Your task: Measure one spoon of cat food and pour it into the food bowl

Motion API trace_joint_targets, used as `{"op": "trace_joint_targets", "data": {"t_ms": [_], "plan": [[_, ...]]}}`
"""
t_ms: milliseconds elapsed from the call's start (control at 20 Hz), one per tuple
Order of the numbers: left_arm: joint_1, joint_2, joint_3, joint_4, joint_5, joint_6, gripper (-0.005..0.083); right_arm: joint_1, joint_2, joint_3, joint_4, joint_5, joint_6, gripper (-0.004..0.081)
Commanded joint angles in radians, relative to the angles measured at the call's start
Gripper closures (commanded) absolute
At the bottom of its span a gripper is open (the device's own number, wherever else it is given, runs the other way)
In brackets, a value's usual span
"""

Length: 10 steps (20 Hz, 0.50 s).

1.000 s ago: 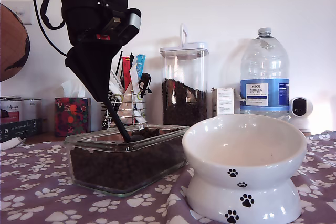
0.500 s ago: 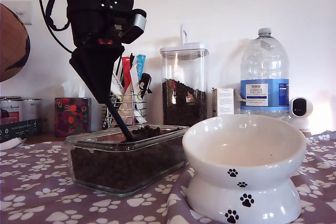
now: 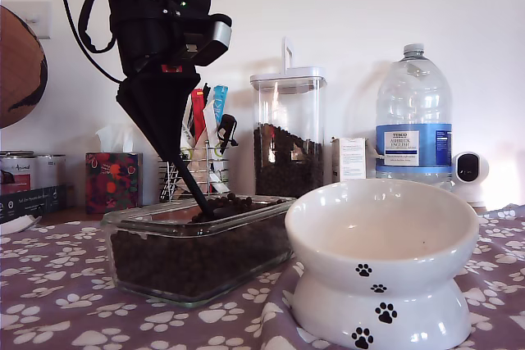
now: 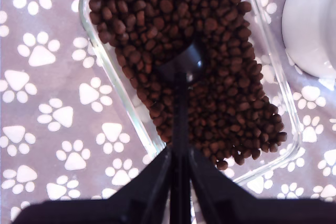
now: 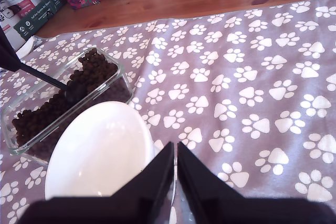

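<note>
A pale wall backs a wooden counter laid with a mauve cloth (image 3: 49,301) printed all over with white paw prints. On it, toward the exterior view's left, stands a clear rectangular glass dish (image 3: 123,256) heaped with cat food (image 4: 220,77), small dark brown pellets.

The first gripper (image 4: 180,169) hangs over that dish with its fingers pinched on the thin handle of the black spoon (image 4: 181,66). The handle slants down, and the round cup sits among the pellets at the top of the heap, some kibble mounded around it. The scooping step is in hand. The cup looks about level with the surface, so whether it is filled cannot be told.

The food bowl (image 3: 381,264), white with black paw prints on its pedestal, stands just beside the dish on the exterior view's right and is empty. The second gripper (image 5: 175,182) hovers by the bowl's rim, its fingers pressed nearly together on nothing.

The next move likely calls for raising the spoon with the cup kept level, carrying it across the dish's wall to the bowl, then tipping it.

Behind, a tall canister (image 3: 287,133) holds more kibble. The big water bottle (image 3: 413,116) carries a blue label reading "TESCO", with smaller lines too fine to read. A tin (image 3: 31,171) at the exterior view's left bears writing too small to make out.
</note>
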Motion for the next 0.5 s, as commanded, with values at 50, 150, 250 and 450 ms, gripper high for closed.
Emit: {"op": "trace_joint_targets", "data": {"t_ms": [50, 150, 250, 450], "plan": [[0.000, 0.044, -0.010, 0.022, -0.006, -0.007, 0.0795, 0.004, 0.006, 0.002, 0.009, 0.000, -0.003, 0.0781], [0.001, 0.044, -0.016, 0.017, -0.002, -0.018, 0.0795, 0.004, 0.006, 0.002, 0.010, 0.000, -0.004, 0.0781], [0.001, 0.044, -0.034, 0.011, 0.019, -0.018, 0.0795, 0.004, 0.006, 0.002, 0.010, 0.000, -0.004, 0.0781], [0.000, 0.044, -0.094, -0.008, 0.038, -0.027, 0.0795, 0.004, 0.006, 0.002, 0.009, 0.000, -0.003, 0.0781]]}}
